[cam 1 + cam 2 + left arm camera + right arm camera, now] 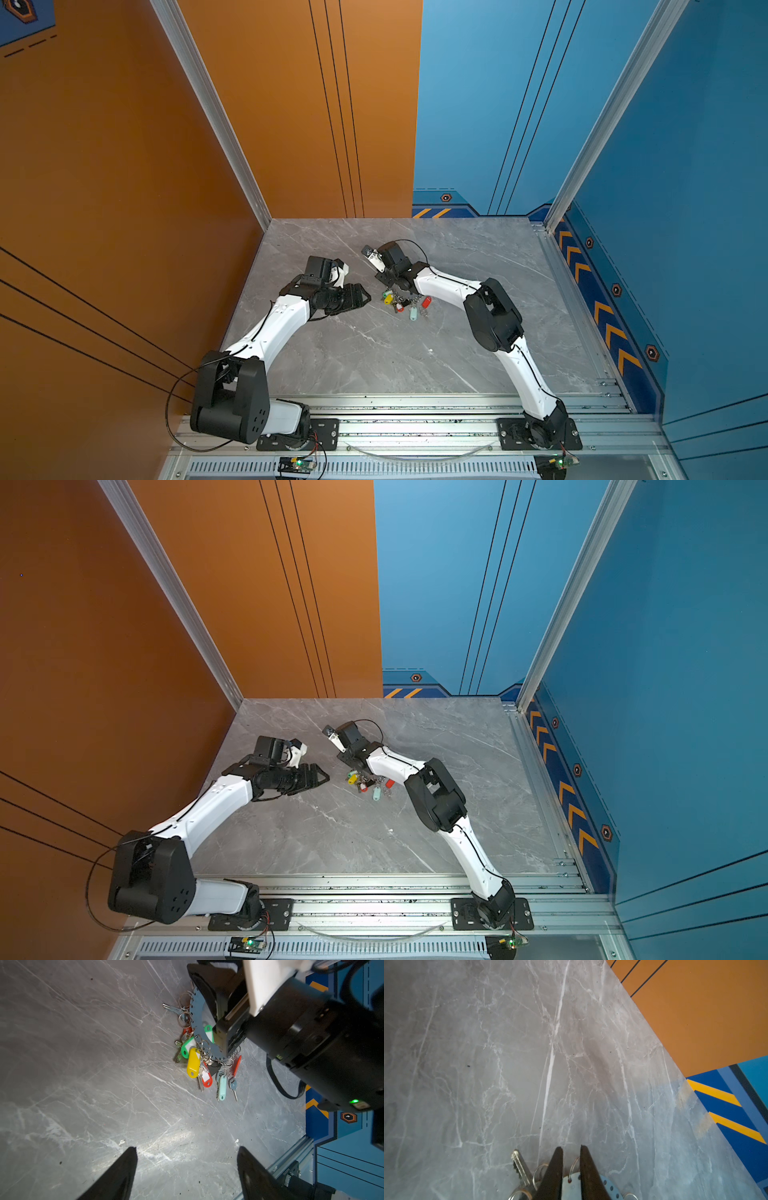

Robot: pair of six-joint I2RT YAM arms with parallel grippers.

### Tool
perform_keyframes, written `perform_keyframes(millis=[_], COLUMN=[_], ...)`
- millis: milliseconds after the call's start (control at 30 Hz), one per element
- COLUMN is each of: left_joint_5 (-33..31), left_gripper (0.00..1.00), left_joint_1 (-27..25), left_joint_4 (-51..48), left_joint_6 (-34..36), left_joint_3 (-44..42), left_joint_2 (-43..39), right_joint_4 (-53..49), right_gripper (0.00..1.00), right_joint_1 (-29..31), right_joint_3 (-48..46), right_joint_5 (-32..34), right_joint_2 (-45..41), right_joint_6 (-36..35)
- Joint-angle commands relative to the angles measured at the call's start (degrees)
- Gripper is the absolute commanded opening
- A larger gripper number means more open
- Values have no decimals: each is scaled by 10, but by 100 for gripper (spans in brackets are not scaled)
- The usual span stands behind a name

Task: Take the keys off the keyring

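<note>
We are finding nothing finished yet: all the keys (pixel 405 305) we can make out are hanging on the keyring (pixel 196 1022), and no loose key is lying on the table (pixel 353 365). In a top view the bunch is sitting about mid-table, its tags (pixel 413 313) fanning toward five and six o'clock from the keyring.

The right gripper (pixel 571 1147) is reaching over the keyring's rim with its jaws narrow. That wrist view is cutting off the contact, so we cannot tell whether they are pinching the disc or only straddling it. The left gripper (pixel 187 1159) is hovering at nine o'clock of the bunch, spread wide and empty.

We are judging the whole job as left: each key has to come off its wire ring (pixel 185 998).
</note>
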Motion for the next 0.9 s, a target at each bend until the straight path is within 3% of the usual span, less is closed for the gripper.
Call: perform_keyframes(millis=[0,167,300,433,600,867], left_joint_5=[14,17,25,32,36,39], left_gripper=[77,77,78,78,78,79], left_joint_1=[6,7,7,6,6,0], left_joint_4=[-9,-12,-17,-17,-17,-18], left_joint_6=[10,11,12,13,16,19], left_joint_3=[-8,-10,-11,-11,-8,1], left_joint_2=[-14,-23,-24,-19,-5,6], right_joint_4=[-27,-42,-51,-93,-122,-149], right_gripper=[19,37,52,69,77,82], right_joint_1=[-7,-14,-47,-55,-53,-45], right_joint_3=[28,-2,-93,-168,-252,-253], right_joint_5=[-24,-84,-146,-221,-233,-201], right_joint_2=[18,-34,-114,-195,-250,-210], right_joint_6=[0,40,67,49,-9,-82])
